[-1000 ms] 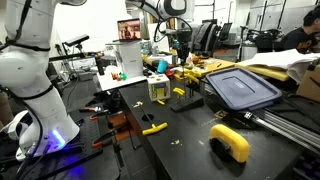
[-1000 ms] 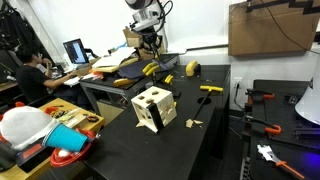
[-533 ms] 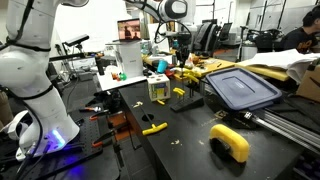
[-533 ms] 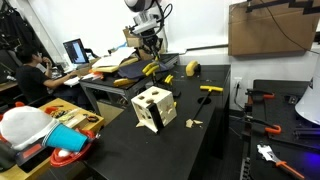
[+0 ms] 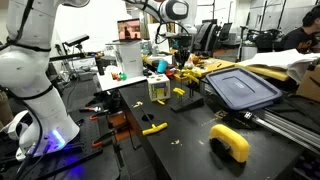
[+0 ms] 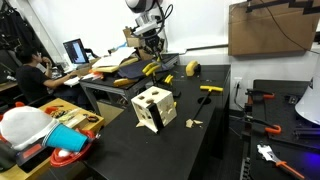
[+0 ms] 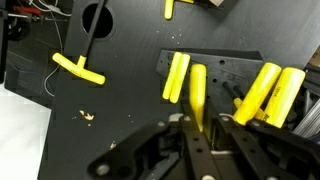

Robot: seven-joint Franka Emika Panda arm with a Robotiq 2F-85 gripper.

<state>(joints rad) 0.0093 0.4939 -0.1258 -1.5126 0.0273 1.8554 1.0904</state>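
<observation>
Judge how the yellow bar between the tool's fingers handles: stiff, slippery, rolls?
The yellow bar looks straight and unbent in the tool, so probably stiff. Its smooth-looking faces may slip. Long, seemingly flat sides suggest sliding rather than rolling.

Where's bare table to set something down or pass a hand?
Free: black table between yellow T-piece and yellow arch block, and beside the wooden cube. Crowded around the gripper, shut on a yellow bar among other bars.
</observation>
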